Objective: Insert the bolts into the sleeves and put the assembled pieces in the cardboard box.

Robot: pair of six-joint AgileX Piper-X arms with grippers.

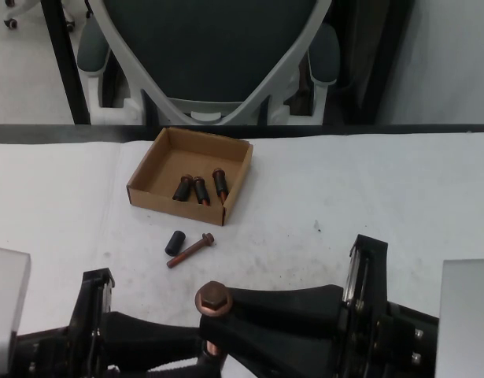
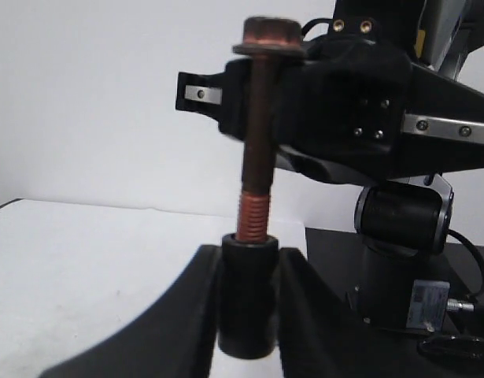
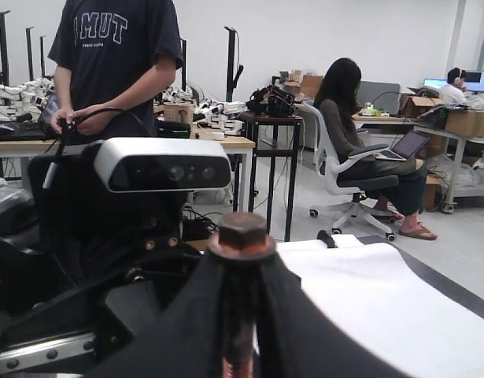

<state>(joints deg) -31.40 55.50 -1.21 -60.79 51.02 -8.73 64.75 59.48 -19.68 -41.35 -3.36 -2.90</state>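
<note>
- We see the left gripper (image 2: pixel 249 268) closed on a black sleeve (image 2: pixel 245 307), which stands upright between its two dark fingers (image 2: pixel 182 315).
- The right gripper (image 3: pixel 242 307) is clamped on the shank of a copper-coloured bolt (image 3: pixel 242 236), just under the hex head, and holds it upright with the head on top.
- The bolt's threaded end meets the mouth of the sleeve (we cannot tell how far it has gone in).
- In the high view both grippers meet at the near edge of the bench, which has a white cover (image 1: pixel 383 197).
- The cardboard box (image 1: pixel 175 206) sits farther back on the cover, well apart from the grippers, with three assembled pieces (image 1: pixel 201 190) lying side by side in it.
- Between the box and the grippers lie a loose sleeve (image 1: pixel 175 242) and a loose bolt (image 1: pixel 190 250), just beside each other.
- Behind the bench stands an office chair (image 1: pixel 210 47); the left wrist view has a plain white wall (image 2: pixel 84 94) behind the held parts.
</note>
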